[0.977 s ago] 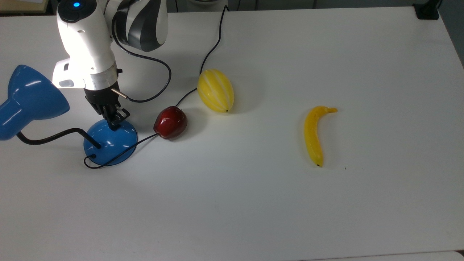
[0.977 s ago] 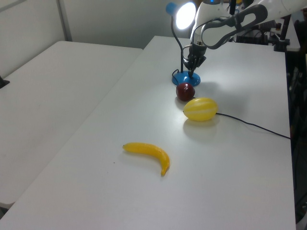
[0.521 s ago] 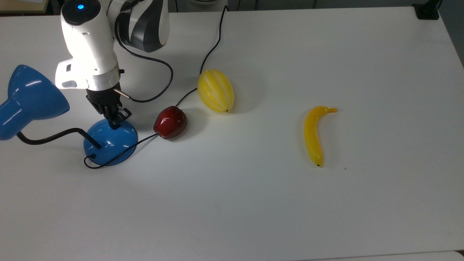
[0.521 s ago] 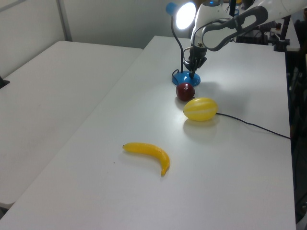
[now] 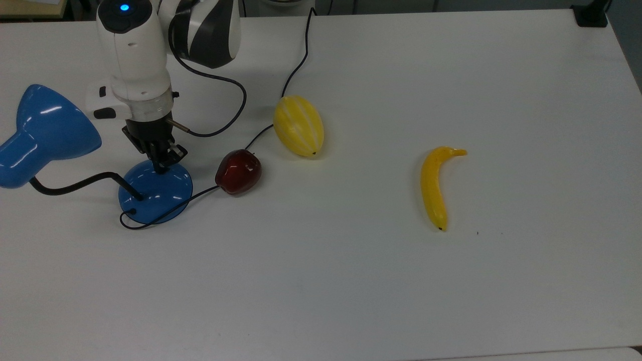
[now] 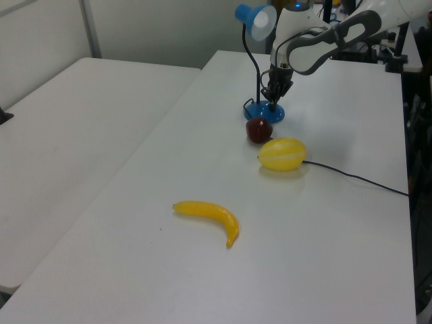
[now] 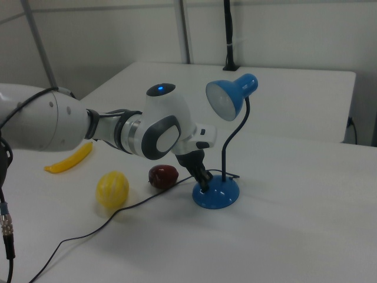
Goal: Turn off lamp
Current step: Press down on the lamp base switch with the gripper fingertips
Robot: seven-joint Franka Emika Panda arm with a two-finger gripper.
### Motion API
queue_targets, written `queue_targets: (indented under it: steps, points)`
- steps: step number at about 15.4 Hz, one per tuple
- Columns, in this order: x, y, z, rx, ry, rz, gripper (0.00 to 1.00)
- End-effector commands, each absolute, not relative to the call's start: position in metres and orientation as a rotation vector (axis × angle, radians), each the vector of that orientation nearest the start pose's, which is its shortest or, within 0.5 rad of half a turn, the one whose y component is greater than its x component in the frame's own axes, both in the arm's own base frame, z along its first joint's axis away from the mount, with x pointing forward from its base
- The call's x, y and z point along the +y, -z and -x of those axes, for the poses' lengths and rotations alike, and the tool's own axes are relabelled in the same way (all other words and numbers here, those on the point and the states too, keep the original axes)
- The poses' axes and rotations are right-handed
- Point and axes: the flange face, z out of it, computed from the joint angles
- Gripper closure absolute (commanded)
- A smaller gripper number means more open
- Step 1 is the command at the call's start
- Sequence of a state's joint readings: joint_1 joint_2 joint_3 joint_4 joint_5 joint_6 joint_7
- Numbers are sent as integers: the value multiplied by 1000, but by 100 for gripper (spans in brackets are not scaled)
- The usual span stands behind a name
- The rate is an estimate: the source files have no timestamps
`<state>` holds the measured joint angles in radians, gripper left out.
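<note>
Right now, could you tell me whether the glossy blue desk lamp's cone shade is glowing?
No, the lamp's shade looks dull blue inside in the left view.

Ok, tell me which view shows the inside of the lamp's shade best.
The right view: the shade opens toward the camera, its inside unlit. The left view shows the shade smaller and farther off. The top view shows the shade's glossy blue back.

This looks like a lab: a robot arm (image 7: 88,130) works over a plain white table (image 5: 451,301) with toy fruit.
</note>
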<state>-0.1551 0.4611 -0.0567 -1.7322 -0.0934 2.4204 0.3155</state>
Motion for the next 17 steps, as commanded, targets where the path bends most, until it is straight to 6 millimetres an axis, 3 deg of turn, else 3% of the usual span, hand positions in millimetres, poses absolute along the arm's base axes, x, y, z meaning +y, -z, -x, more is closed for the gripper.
queue_targets:
  steps: [1, 4, 9, 13, 17]
  points:
    - [-129, -282, -640, 695, 236, 3167, 100]
    - [-119, -269, -635, 666, 307, 3158, 100]
    - [-119, -267, -633, 664, 310, 3157, 100]
    - [-115, -260, -615, 646, 382, 3140, 100]
    - [-114, -257, -612, 639, 397, 3138, 100]
